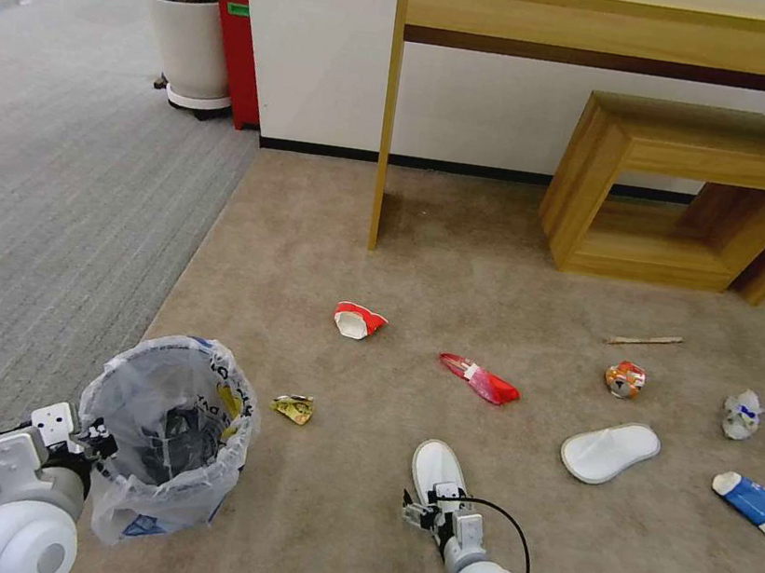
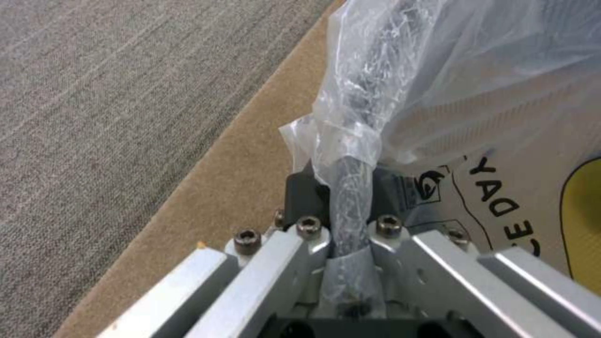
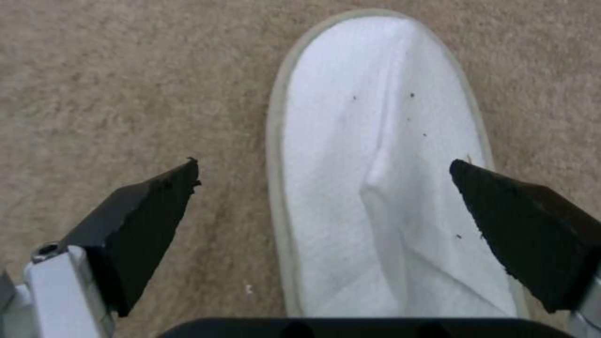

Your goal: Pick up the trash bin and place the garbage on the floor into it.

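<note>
The trash bin (image 1: 166, 432), lined with a crinkled clear bag, is at lower left in the head view. My left gripper (image 1: 96, 439) is shut on its near rim; the left wrist view shows the bag-covered rim (image 2: 350, 206) pinched between the jaws. Garbage lies on the tan carpet. One white slipper (image 1: 436, 466) lies just in front of my right gripper (image 1: 417, 513), which hangs open over the slipper (image 3: 382, 164), one finger on each side. A second slipper (image 1: 610, 451), a red cup (image 1: 358, 320), a red wrapper (image 1: 480, 379), a yellow wrapper (image 1: 293, 408), a crushed can (image 1: 625, 379) and a stick (image 1: 644, 340) lie farther out.
A crumpled white paper (image 1: 743, 414) and a blue-and-white cup (image 1: 753, 502) lie at the right. A wooden desk (image 1: 623, 32) with a low bench (image 1: 686, 190) stands ahead by the wall. A potted plant (image 1: 189, 40) and a red box (image 1: 238, 42) stand at the back left, beside grey carpet.
</note>
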{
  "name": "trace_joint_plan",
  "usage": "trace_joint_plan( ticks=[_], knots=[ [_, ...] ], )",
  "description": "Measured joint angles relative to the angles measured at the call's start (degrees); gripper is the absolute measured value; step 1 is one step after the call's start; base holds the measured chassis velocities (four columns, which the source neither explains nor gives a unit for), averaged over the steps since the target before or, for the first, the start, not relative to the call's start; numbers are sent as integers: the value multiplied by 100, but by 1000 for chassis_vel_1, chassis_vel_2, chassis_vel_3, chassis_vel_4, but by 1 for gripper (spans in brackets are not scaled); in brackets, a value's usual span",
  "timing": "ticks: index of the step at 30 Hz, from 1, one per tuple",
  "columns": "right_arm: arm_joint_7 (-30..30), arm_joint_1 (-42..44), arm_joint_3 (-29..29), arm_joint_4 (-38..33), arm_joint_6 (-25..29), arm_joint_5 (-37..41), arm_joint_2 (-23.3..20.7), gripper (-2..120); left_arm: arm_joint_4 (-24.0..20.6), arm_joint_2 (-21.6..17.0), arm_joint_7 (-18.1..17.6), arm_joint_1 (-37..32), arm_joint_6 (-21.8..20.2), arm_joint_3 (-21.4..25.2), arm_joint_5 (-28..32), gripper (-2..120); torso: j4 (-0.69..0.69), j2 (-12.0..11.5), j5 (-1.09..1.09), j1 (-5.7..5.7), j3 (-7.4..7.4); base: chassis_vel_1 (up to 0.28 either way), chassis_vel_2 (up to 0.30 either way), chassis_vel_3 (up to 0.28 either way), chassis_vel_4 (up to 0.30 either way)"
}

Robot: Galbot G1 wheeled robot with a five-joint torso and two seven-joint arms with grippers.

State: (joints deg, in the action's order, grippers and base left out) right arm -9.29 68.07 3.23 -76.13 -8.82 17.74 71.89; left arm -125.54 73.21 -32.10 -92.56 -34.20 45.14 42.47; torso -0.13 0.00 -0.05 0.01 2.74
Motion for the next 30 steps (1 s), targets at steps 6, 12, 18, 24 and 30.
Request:
trace_joint_plan(
  ticks=[6,12,18,24,30],
  knots=[
    [25,-110,10,224,71,-38,38,100,9,4,3,-1,7,1,-6,0,0,0,0,0,0,0,0,0,0],
    [36,-176,7,382,110,-82,71,100,9,12,5,-3,13,7,-6,0,0,0,1,0,0,0,0,0,0],
    [49,-220,-2,513,161,-124,81,100,28,38,6,7,22,6,-22,0,0,0,0,0,0,0,0,0,0],
    [48,-211,-2,530,194,-167,67,97,36,46,8,15,28,3,-32,0,0,0,0,0,0,0,0,0,0],
    [46,-185,14,518,243,-196,41,78,45,59,13,15,40,-6,-61,0,0,0,1,0,0,0,0,0,0]
  ],
)
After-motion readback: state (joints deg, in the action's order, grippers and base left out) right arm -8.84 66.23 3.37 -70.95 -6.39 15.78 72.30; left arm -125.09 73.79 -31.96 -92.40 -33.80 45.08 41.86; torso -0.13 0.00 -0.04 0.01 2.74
